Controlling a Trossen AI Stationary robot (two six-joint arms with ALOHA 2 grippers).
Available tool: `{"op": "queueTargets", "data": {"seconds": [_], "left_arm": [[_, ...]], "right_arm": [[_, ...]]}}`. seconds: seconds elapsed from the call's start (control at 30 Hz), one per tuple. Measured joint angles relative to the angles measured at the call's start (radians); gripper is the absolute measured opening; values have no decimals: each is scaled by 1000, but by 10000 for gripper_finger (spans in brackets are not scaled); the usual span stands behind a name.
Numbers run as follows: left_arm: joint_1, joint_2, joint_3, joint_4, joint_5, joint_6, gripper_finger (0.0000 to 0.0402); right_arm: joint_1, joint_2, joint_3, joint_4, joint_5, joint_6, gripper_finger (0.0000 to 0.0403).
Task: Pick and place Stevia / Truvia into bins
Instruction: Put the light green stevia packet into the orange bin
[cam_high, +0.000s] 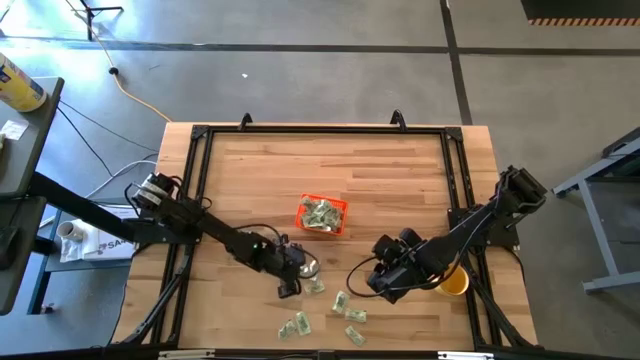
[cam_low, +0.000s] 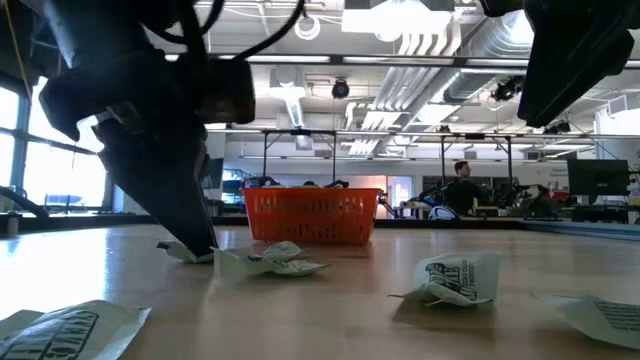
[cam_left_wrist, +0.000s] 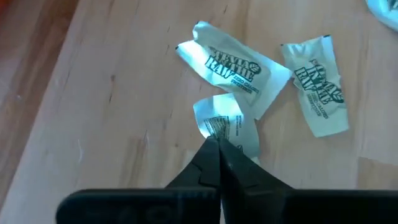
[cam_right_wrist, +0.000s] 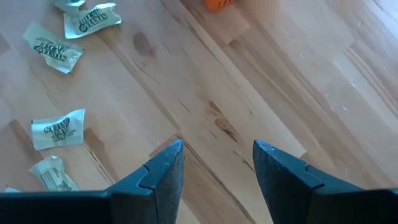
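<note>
Orange-red bin (cam_high: 322, 215) mid-table, already holding sachets; more lie scattered at the near edge.
High view: left gripper (cam_high: 291, 272) works the pile. Left wrist view: fingers clenched on a Stevia sachet (cam_left_wrist: 225, 127); next, lift to the bin. Right wrist view: right gripper (cam_right_wrist: 217, 163) hovers released.

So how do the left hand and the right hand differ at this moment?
The left hand is shut on a Stevia sachet down at the table, while the right hand is open and holds nothing. The left hand is among loose sachets; the right hand is over bare wood beside them. Both are dark and two-fingered, in front of the orange bin.
</note>
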Motion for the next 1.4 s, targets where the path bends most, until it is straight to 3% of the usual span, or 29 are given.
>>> {"op": "queueTargets", "data": {"seconds": [0.1,0.33,0.43,0.57,0.63,0.73,0.9,1.03,1.13,1.23,1.4], "left_arm": [[10,-16,67,-176,9,40,35],[31,-51,368,-562,-141,274,22],[87,-53,462,-602,-183,366,22],[211,-53,498,-595,-226,488,22],[287,-52,499,-573,-201,539,22],[393,-38,502,-554,-85,569,32],[469,-28,502,-557,33,475,118],[460,-27,501,-549,72,448,185],[432,-30,501,-584,34,383,220],[377,-68,500,-651,26,303,236],[211,-113,501,-690,-3,267,240]], "right_arm": [[0,0,0,0,0,0,181],[3,0,0,-18,28,0,181],[9,0,0,-25,32,0,181],[30,0,0,-29,55,16,181],[45,0,0,-30,59,35,181],[71,0,0,-26,60,55,181],[97,0,0,-3,59,48,181],[96,0,0,2,59,47,181],[92,0,0,25,59,24,182],[90,0,0,93,27,-69,181],[99,42,0,221,-116,-327,181]]}}
